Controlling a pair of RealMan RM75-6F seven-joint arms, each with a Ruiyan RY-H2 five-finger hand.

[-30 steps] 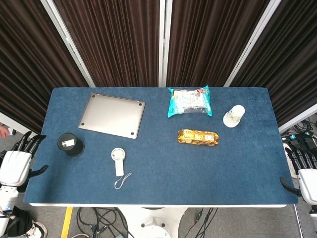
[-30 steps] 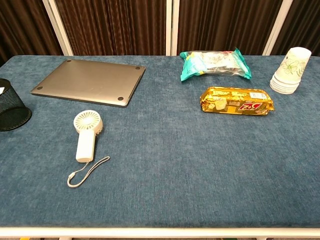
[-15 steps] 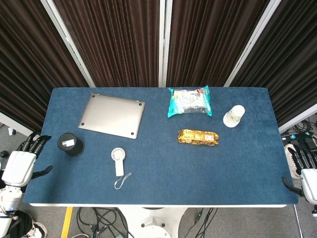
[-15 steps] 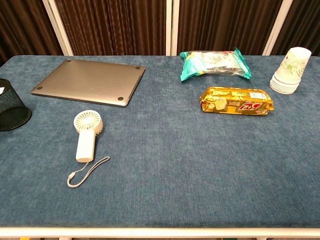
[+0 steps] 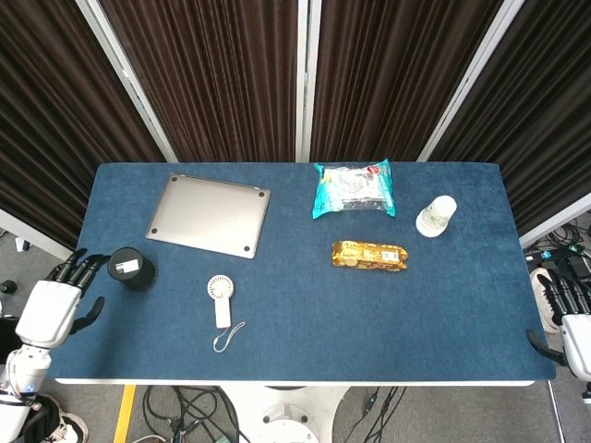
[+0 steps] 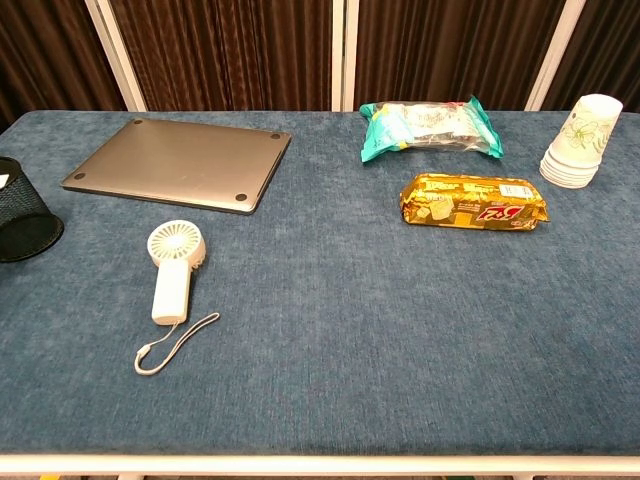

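Hovering at the table's (image 5: pixel 305 351) left edge with fingers spread and empty, the left hand (image 5: pixel 57 306) sits just beside the black mesh cup (image 5: pixel 132 269), far nearer it than the equally empty right hand (image 5: pixel 572 328).

- Black mesh pen holder (image 5: pixel 132 269): a round, dark cup, seen standing upright near the table's left edge, with a small white item visible inside at its top. In the chest view it (image 6: pixel 22 212) is cut off at the left margin.
- It is placed in front of the closed laptop's left corner and well left of the small white handheld fan; nothing is seen touching it.
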